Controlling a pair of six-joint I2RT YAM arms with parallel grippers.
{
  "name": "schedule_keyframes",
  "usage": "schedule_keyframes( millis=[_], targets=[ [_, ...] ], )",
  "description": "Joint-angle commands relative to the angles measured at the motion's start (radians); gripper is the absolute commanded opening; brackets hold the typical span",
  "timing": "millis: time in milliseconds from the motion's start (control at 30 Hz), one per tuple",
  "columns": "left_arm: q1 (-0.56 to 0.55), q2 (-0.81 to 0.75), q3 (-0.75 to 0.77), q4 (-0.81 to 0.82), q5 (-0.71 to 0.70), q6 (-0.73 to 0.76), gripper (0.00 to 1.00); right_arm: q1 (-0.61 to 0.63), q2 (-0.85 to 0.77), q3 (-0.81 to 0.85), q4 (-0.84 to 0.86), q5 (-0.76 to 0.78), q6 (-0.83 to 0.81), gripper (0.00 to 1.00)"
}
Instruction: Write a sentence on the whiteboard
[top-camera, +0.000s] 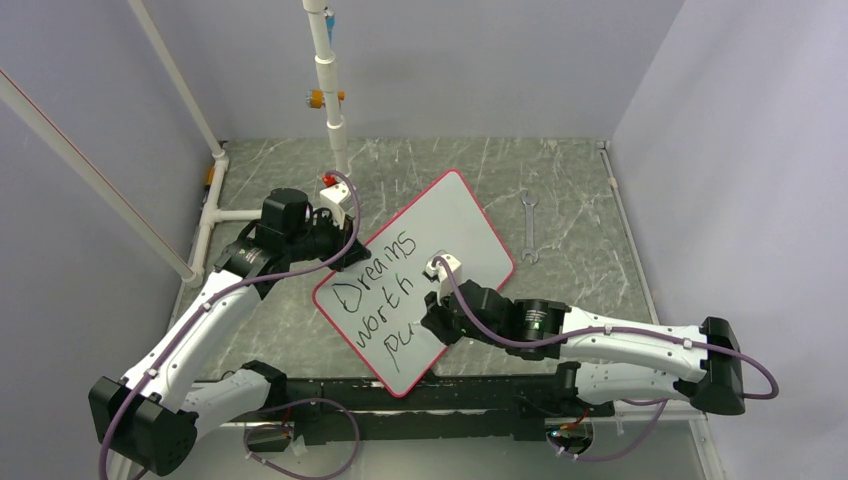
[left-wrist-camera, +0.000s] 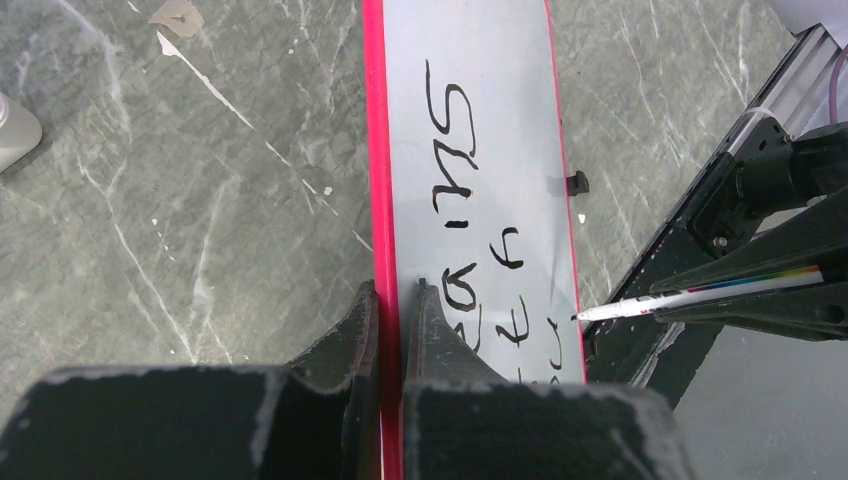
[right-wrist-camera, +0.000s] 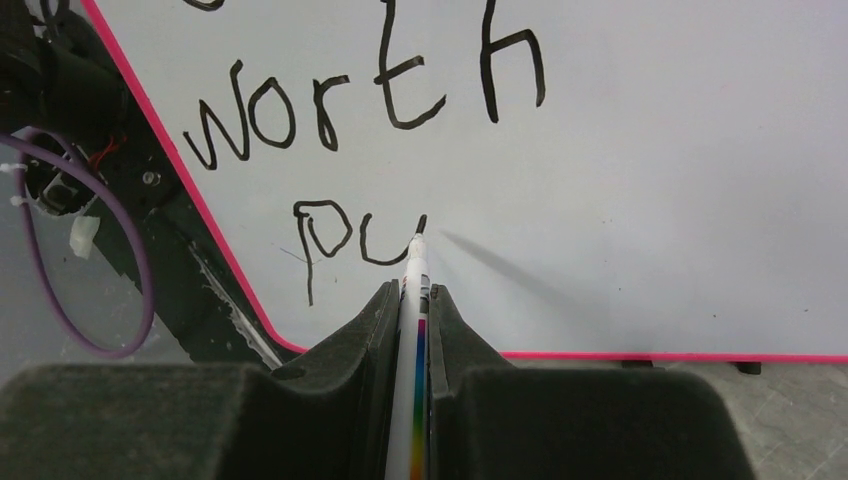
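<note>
Now we see the whiteboard (top-camera: 462, 215) lying askew mid-table, our left gripper (left-wrist-camera: 397, 292) clamped on its far-left red rim. Our right gripper (right-wrist-camera: 411, 290) pinches the marker (right-wrist-camera: 414, 268), tip touching the sentence (top-camera: 383, 310) after "pu" on its near line

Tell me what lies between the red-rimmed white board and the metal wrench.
Only bare grey marbled tabletop separates whiteboard from wrench, per top view.
</note>
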Motion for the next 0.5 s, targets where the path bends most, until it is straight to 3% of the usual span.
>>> schedule_keyframes(
  millis=[0,467],
  targets=[
    [-0.014,-0.005,-0.006,0.008,-0.057,0.091,0.00,-0.005,-0.004,0.039,0.035,0.051,-0.009,0.00],
    [-0.018,-0.020,-0.007,0.006,-0.059,0.093,0.00,-0.025,0.067,0.074,0.052,0.078,-0.013,0.00]
  ],
)
